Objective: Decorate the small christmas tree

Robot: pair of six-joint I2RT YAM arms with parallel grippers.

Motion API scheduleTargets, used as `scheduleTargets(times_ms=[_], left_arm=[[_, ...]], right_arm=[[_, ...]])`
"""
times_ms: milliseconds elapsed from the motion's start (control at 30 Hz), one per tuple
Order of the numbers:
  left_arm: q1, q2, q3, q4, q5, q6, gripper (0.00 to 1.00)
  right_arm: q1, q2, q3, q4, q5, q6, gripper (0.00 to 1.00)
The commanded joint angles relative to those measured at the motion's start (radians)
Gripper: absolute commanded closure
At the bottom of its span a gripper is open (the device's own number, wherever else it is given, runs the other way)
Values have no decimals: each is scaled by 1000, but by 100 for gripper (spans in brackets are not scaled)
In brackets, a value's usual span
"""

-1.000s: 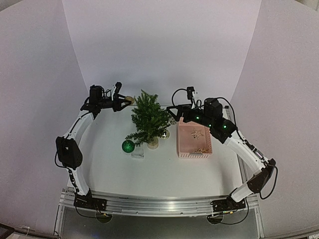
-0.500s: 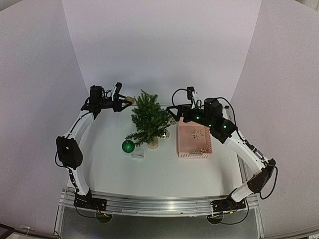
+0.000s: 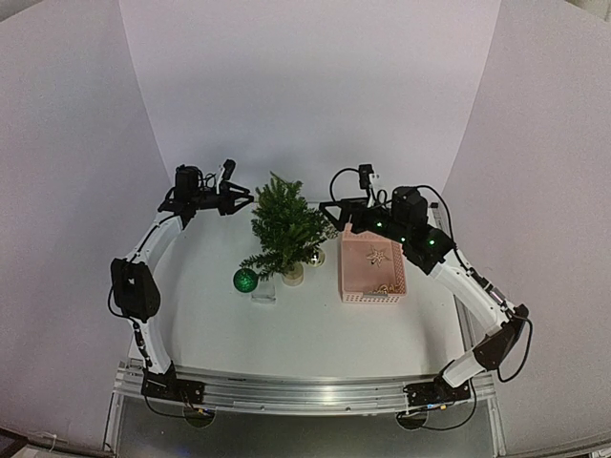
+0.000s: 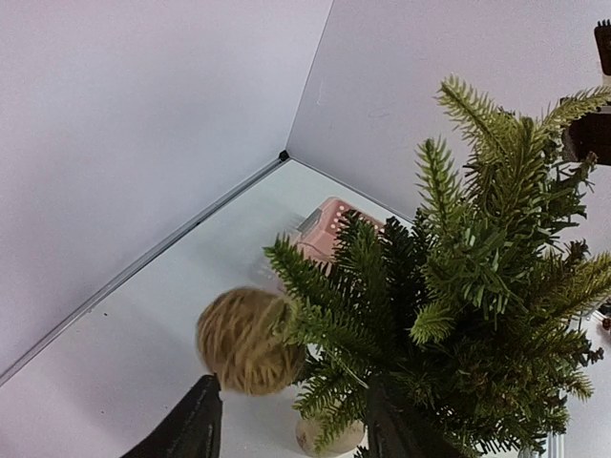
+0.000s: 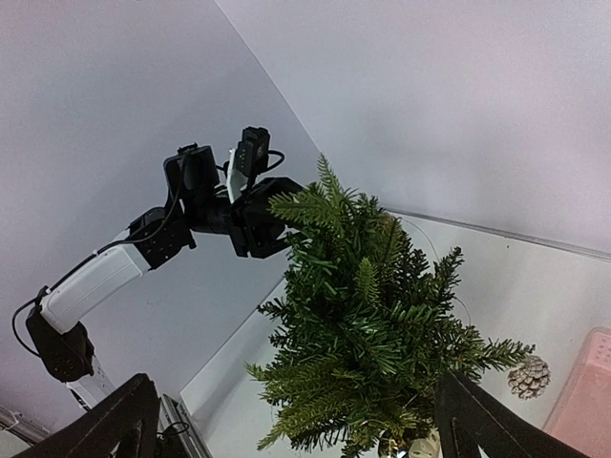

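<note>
**A:** Where does the small christmas tree (image 3: 284,229) stand?

**B:** Upright in its tan base, mid-bench (image 3: 305,329), just left of the pink basket (image 3: 370,272). A green bauble (image 3: 245,280) lies by its foot.

**A:** And the left hand (image 4: 294,401)?

**B:** High at the tree's upper left, fingers half spread. A twine ball (image 4: 246,342) sits just past the tips, against a needle branch. It is not clamped between them. The ball is blurred, so it cannot be told whether it has caught on the branch.

**A:** The right hand (image 5: 296,391)?

**B:** Spread wide, pinching nothing, facing the tree from the other side.

**A:** What does hanging it well ask?

**B:** Probably that the left hand back off straight and slowly. That way its fingers neither drag the branch nor knock the ball loose.
</note>
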Motion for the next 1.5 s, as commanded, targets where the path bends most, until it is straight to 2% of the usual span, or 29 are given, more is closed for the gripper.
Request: scheduleTargets(times_ms=[0, 333, 567, 767, 900, 1100, 1300, 1400, 1467], left_arm=[[-5, -3, 25, 55, 21, -12, 54], [-4, -19, 33, 42, 35, 12, 50], [1, -89, 22, -50, 44, 110, 45], [11, -171, 7, -98, 30, 135, 40], [21, -230, -32, -101, 12, 114, 35], [40, -298, -77, -129, -24, 73, 20], [72, -379, -165, -125, -92, 55, 15], [89, -421, -226, -126, -109, 56, 14], [99, -446, -266, -126, -119, 66, 14]], right_arm=[[-6, -19, 39, 12, -13, -15, 2], [-6, -26, 25, 11, 1, -11, 2], [-13, -53, 2, -22, 122, 4, 2], [-99, -82, -4, -201, 279, 66, 2], [-202, -114, -67, -304, 316, 146, 2], [-325, -86, -137, -481, 288, 183, 3], [-333, 114, -47, -683, 175, 97, 13], [-333, 196, 17, -766, 124, -2, 18], [-333, 237, 51, -796, 67, -148, 19]])
